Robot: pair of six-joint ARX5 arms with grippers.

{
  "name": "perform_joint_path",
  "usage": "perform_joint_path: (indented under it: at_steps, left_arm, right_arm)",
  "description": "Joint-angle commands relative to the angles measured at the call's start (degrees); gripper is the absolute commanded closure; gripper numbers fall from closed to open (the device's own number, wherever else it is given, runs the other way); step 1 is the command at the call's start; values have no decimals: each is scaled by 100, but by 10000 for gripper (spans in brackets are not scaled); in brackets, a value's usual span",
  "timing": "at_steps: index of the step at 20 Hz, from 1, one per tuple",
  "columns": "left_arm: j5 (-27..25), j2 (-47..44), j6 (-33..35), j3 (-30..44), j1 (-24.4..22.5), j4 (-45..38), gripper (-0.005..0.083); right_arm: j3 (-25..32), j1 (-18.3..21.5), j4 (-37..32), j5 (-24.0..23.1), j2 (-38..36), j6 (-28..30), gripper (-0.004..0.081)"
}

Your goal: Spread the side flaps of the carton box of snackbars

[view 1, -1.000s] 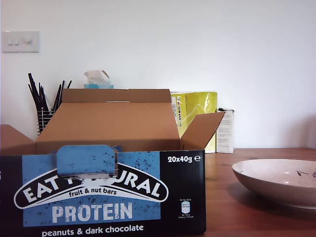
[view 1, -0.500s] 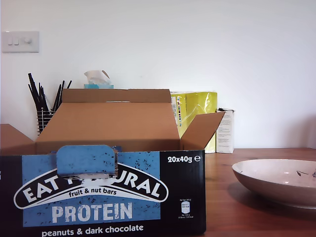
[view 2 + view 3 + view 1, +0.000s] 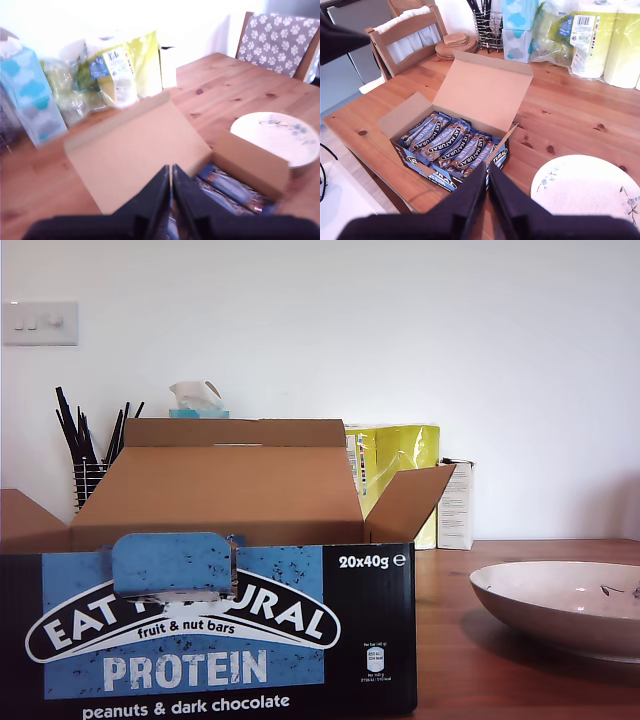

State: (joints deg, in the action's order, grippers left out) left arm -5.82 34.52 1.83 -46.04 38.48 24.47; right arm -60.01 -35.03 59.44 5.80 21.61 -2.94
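both side flaps (image 3: 405, 116) splayed on carton box of snackbars (image 3: 451, 145) (bars showing); my first gripper (image 3: 171, 186), my second gripper (image 3: 487, 181) pinched closed, empty.

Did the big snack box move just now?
No: the carton box of snackbars stayed in place in the exterior view, judged against the unmoved bowl.
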Motion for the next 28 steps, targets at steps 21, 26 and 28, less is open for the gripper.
perform_joint_path:
  at_steps: [21, 26, 28]
  left_arm:
    - [3683, -855, 280, 214, -3230, 1731, 795]
    - [3604, -1491, 269, 944, -3233, 1766, 795]
    - [3495, -1674, 271, 973, -3233, 1786, 795]
  right_arm:
    - [323, -20, 245, -299, 35, -319, 783]
    - [1130, -20, -514, -313, -63, -249, 783]
    - [1279, -20, -605, -354, -81, -195, 783]
